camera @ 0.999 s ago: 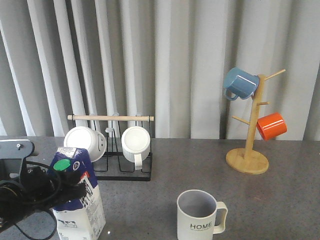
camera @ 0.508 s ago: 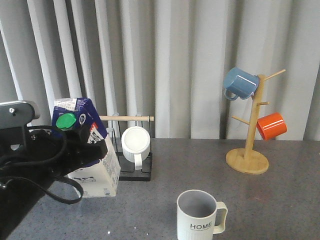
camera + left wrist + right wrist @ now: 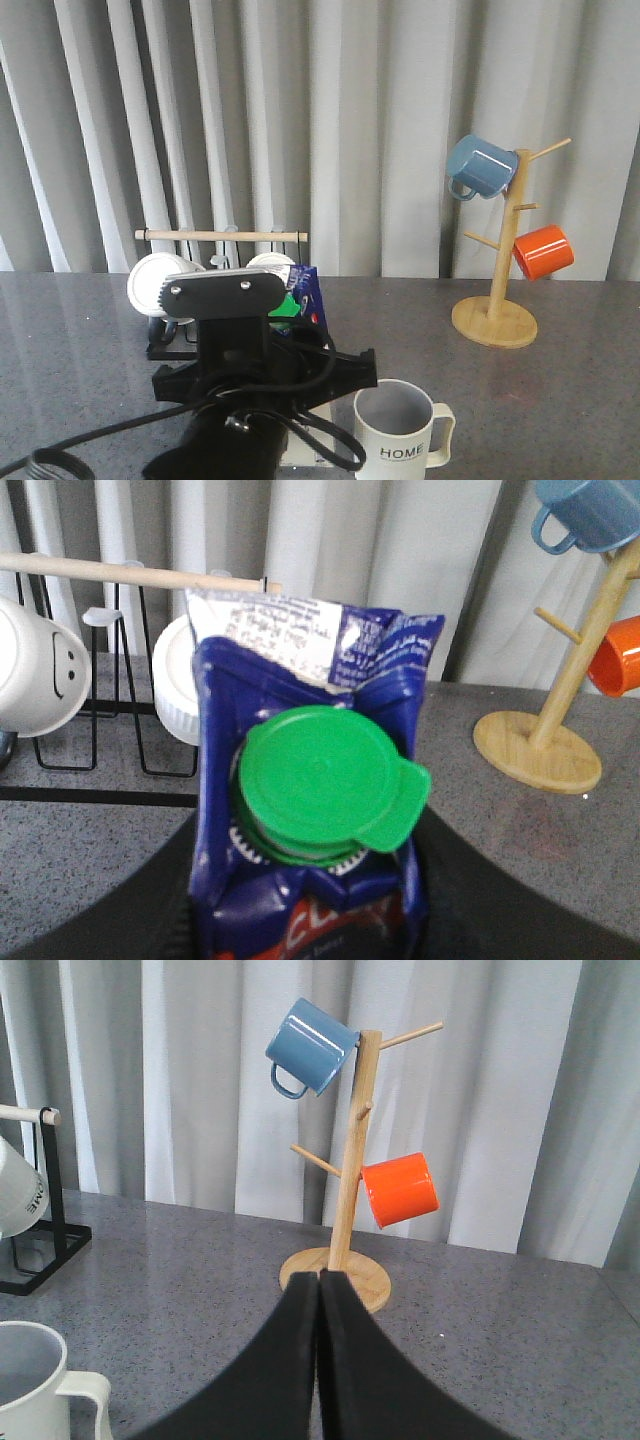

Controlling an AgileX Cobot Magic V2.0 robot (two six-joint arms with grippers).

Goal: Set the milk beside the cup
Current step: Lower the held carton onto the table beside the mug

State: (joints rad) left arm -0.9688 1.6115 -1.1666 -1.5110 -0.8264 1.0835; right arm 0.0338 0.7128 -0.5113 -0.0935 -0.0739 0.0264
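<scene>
While my left gripper (image 3: 310,935) is clamped on the milk (image 3: 312,780), the carton sits just left of the cup (image 3: 398,432), mostly hidden behind my arm in the front view. Speckled grey stone-look table (image 3: 560,400). Wooden mug tree (image 3: 497,250), round base, carries 1 blue mug (image 3: 480,167) and 1 orange mug (image 3: 543,252). Carton: glossy blue gable top, round green plastic cap. Cup: matte pale cylinder, "HOME" print, big handle. My right gripper (image 3: 319,1360): black fingers pressed together, holding nothing.
</scene>
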